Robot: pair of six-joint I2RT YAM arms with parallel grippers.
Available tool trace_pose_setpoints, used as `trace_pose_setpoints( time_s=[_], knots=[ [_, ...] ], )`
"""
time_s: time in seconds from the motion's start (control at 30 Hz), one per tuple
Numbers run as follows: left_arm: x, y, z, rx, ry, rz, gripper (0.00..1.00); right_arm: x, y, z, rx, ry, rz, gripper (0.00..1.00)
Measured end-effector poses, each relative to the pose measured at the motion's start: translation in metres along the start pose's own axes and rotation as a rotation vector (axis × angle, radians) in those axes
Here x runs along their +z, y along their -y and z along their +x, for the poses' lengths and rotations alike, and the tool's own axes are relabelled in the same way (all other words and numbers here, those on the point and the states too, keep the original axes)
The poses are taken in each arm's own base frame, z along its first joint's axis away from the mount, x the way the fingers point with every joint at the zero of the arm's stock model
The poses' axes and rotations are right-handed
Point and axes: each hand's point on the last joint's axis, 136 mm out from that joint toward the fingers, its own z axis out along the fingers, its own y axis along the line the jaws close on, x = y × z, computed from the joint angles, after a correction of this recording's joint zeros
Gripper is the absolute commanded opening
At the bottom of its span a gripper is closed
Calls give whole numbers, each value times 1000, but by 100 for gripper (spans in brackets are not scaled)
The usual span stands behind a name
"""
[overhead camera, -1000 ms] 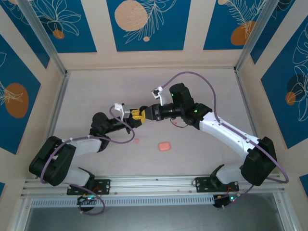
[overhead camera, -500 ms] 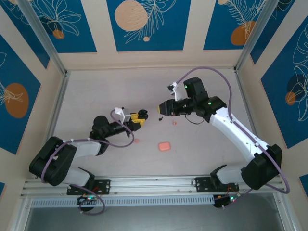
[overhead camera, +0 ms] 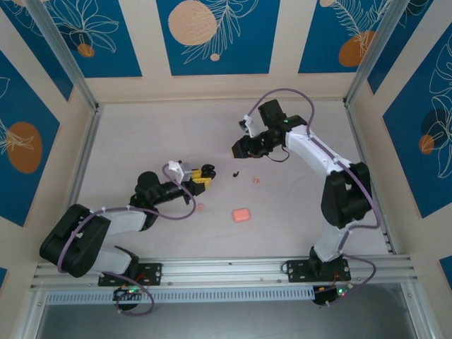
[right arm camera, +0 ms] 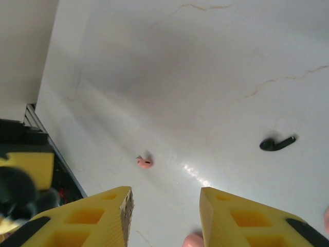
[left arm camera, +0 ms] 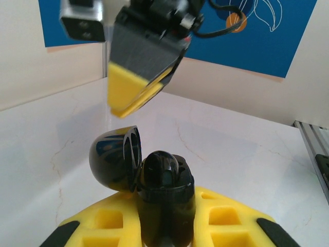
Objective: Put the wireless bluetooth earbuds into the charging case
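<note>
The left pincer (overhead camera: pixel 203 174) is clamped on a glossy black case (left arm camera: pixel 163 198) whose lid stands open. The right pincer (right arm camera: pixel 164 198) hangs at its 1 o'clock, yellow fingers (right arm camera: pixel 110 216) apart and holding nothing. Both sit over a pale tabletop (overhead camera: pixel 162 127) with faint marble veins, walled by cream panels (overhead camera: pixel 212 32) bearing blue leaf prints and orange discs. The pink charging case (overhead camera: pixel 241 214) lies closed at 5 o'clock from the left pincer. One pink earbud (overhead camera: pixel 200 206) lies at that pincer's 6 o'clock, the other (overhead camera: pixel 256 180) at 5 o'clock from the right pincer. A black earbud (overhead camera: pixel 235 173) lies between the pincers. The black case holds a black earbud. In the right wrist view a pink blur (right arm camera: pixel 193 240) is cut off at the bottom edge, too little to identify.
</note>
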Motion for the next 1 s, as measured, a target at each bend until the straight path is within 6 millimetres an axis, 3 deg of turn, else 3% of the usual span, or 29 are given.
trace_pose_setpoints(
  time_s=[0.23, 0.4, 0.63, 1.0],
  knots=[
    [0, -2, 8, -13, -30, -8, 1, 46, 32, -9, 21, -83, -13, 43],
    [1, -3, 14, -14, -57, -13, 1, 71, 51, -4, 43, -135, -11, 44],
    [1, -4, 17, -24, -72, -14, 1, 90, 69, 3, 69, -179, 13, 47],
    [2, -5, 21, -31, -81, -15, 2, 103, 87, 11, 63, -220, 56, 49]
  ],
)
